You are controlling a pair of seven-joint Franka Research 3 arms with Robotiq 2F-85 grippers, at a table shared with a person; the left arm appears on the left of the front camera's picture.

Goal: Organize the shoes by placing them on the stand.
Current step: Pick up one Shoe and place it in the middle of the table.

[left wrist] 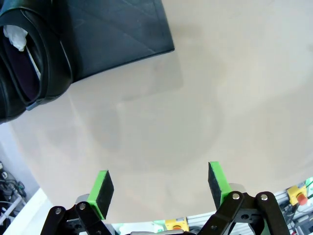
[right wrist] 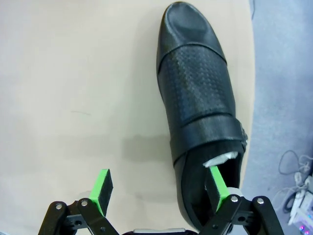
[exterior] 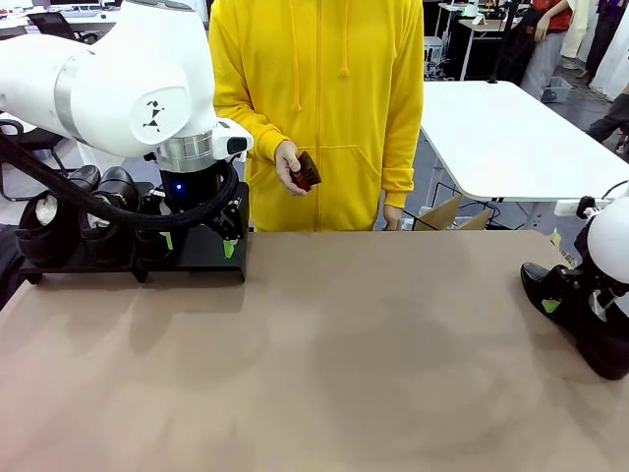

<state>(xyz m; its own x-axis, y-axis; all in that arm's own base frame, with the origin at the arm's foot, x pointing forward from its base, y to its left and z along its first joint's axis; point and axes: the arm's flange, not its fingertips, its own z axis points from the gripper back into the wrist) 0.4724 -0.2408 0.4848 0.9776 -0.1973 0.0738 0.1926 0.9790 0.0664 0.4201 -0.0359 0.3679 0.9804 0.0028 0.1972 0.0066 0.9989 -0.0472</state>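
Note:
Three black shoes point(exterior: 44, 224) point(exterior: 110, 208) with white paper inside stand on the low black stand point(exterior: 201, 261) at the table's far left. My left gripper point(exterior: 199, 244) hangs open just above the stand's right end. In the left wrist view its gripper point(left wrist: 159, 190) is open over bare table, with a shoe point(left wrist: 29, 54) and the stand point(left wrist: 117, 34) at the top left. Another black shoe point(right wrist: 200, 98) lies at the table's right edge point(exterior: 541, 285). My right gripper point(right wrist: 160, 190) point(exterior: 575, 300) is open at the shoe's heel end, one pad point(right wrist: 217, 186) over the shoe's opening, the other beside the shoe.
A person in a yellow hoodie point(exterior: 324, 98) stands at the far side, holding a small dark object point(exterior: 306, 171). The brown table top point(exterior: 344, 354) stretches between the arms. A white table point(exterior: 511, 138) stands behind on the right.

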